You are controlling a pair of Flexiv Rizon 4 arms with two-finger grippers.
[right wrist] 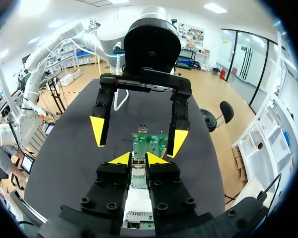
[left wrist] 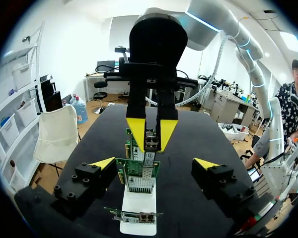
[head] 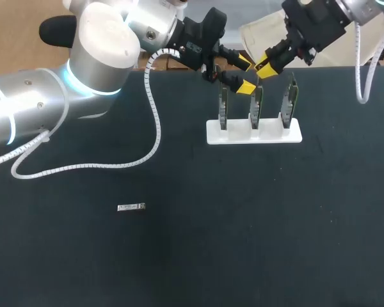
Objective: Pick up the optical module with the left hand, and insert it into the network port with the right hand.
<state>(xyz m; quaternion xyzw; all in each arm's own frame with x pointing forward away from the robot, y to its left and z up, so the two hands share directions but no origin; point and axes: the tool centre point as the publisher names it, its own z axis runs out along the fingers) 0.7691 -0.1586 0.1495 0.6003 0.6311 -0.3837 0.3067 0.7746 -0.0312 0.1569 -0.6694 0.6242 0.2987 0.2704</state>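
Note:
My right gripper (right wrist: 139,158) is shut on a small metal optical module (right wrist: 138,167), held just above the middle green network card (right wrist: 150,144). The left wrist view shows the same grip from the other side: the right gripper (left wrist: 152,133) pinches the module (left wrist: 151,141) over the cards (left wrist: 137,171). My left gripper (left wrist: 154,166) stands wide open and empty, facing the right gripper with the cards in between. In the head view the left gripper (head: 244,75) and right gripper (head: 265,66) nearly meet above the white stand (head: 254,135).
The white stand holds three upright network cards in a row at the back of the black table. A second small metal module (head: 131,206) lies flat on the table well to the front left. The left arm's white cable (head: 155,121) drapes over the table.

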